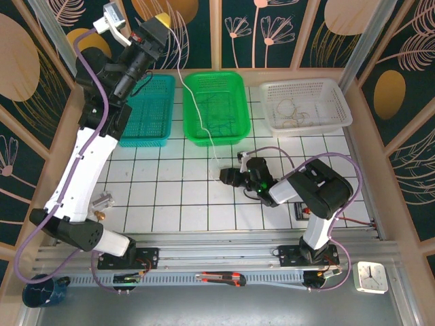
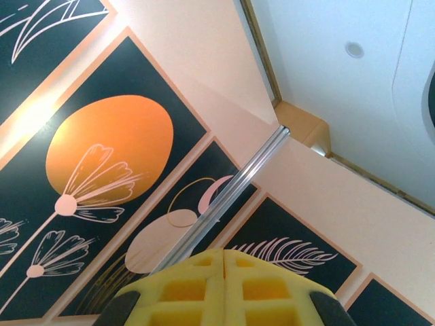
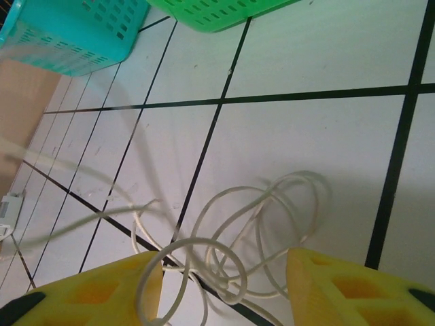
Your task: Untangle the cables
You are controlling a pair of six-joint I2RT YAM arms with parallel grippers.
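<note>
Thin white cable [image 1: 197, 115] rises steeply from round loops on the tiled table [image 3: 306, 136] to the raised left gripper [image 1: 162, 26], clamped on it. Right gripper [image 3: 224, 288], yellow pads parted and holding nothing, straddles the loops.

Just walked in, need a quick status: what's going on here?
The left gripper is raised high and shut, with a white cable hanging from it past the green basket to the table. The right gripper sits low over the tiles, jaws open around that cable's loose coil. The coil is not yet untangled.
</note>
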